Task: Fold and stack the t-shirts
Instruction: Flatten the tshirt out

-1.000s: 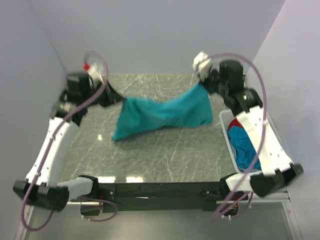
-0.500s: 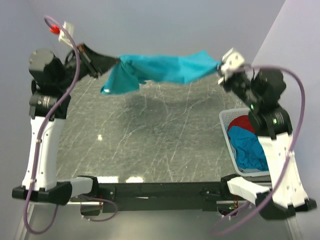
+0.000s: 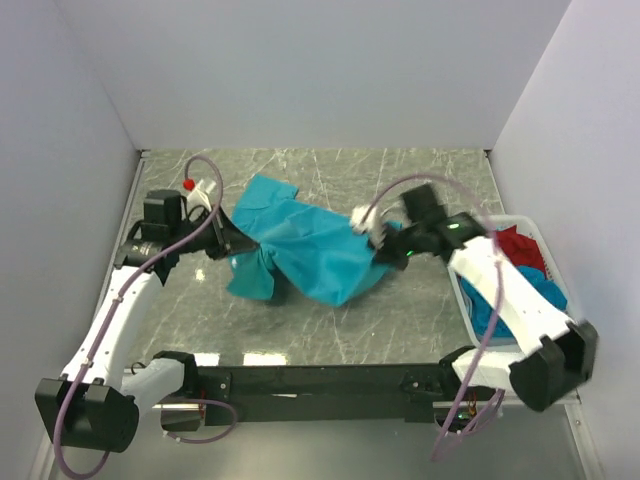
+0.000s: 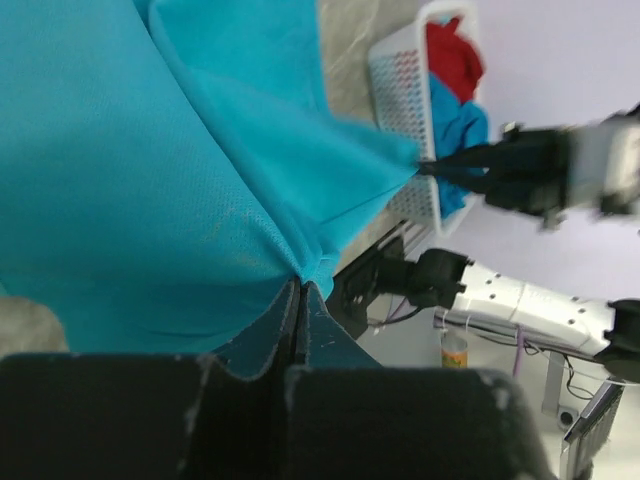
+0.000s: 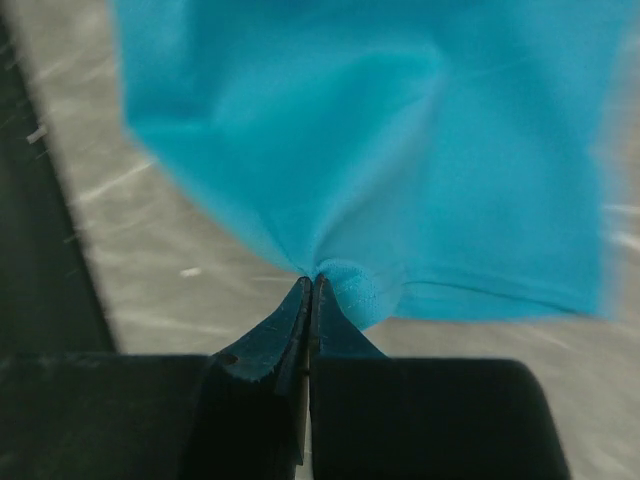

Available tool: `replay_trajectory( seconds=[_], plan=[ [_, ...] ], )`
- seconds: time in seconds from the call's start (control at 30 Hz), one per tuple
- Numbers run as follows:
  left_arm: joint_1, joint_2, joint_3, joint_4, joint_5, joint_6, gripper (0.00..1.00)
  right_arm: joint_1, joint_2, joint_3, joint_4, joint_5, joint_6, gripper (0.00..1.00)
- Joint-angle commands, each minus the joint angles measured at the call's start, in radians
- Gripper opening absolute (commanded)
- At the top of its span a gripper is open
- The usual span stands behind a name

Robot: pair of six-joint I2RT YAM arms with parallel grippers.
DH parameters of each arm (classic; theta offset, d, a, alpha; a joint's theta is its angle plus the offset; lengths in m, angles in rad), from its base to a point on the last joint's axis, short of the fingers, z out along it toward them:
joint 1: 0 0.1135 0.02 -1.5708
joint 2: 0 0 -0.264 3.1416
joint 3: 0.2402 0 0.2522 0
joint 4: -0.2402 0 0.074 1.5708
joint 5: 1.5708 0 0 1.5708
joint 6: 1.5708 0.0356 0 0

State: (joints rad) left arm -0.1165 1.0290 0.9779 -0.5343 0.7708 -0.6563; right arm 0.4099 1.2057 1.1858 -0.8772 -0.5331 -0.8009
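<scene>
A teal t-shirt (image 3: 305,245) lies spread and rumpled across the middle of the marble table, held at two edges. My left gripper (image 3: 236,247) is shut on its left edge; in the left wrist view the cloth (image 4: 170,170) bunches at the closed fingertips (image 4: 299,290). My right gripper (image 3: 383,252) is shut on the right edge, and the right wrist view shows a fold of teal fabric (image 5: 400,150) pinched at the tips (image 5: 312,282). A red t-shirt (image 3: 517,244) and a bright blue t-shirt (image 3: 540,285) sit in the basket.
A white slatted basket (image 3: 459,290) stands at the table's right edge, partly under my right arm. Grey walls close in the back and both sides. The black base rail (image 3: 320,380) runs along the near edge.
Both arms have swung down and inward from a high stretched hold. The teal shirt, which hung taut in the air near the back wall, now lies draped on the table.
</scene>
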Motion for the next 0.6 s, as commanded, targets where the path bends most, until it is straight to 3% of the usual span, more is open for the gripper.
replay_trajectory(
  seconds=[0.0,0.1,0.17,0.4,0.57],
  plan=[
    [0.0,-0.032,-0.064,-0.004,0.018,0.046,0.0,0.159,0.047,-0.104,-0.037,0.034,0.052,0.0],
    [-0.002,-0.027,-0.096,-0.032,-0.002,0.07,0.0,0.269,0.11,-0.135,-0.008,0.029,0.109,0.01],
    [0.0,-0.026,-0.107,-0.05,-0.017,0.089,0.0,0.317,0.159,-0.126,-0.011,0.024,0.12,0.09],
    [0.0,-0.026,-0.13,-0.058,-0.022,0.103,0.0,0.388,0.276,-0.045,0.001,-0.028,0.172,0.22],
    [0.0,-0.027,-0.136,-0.075,-0.021,0.121,0.0,0.415,0.33,-0.012,-0.034,-0.103,0.18,0.36]
  ],
)
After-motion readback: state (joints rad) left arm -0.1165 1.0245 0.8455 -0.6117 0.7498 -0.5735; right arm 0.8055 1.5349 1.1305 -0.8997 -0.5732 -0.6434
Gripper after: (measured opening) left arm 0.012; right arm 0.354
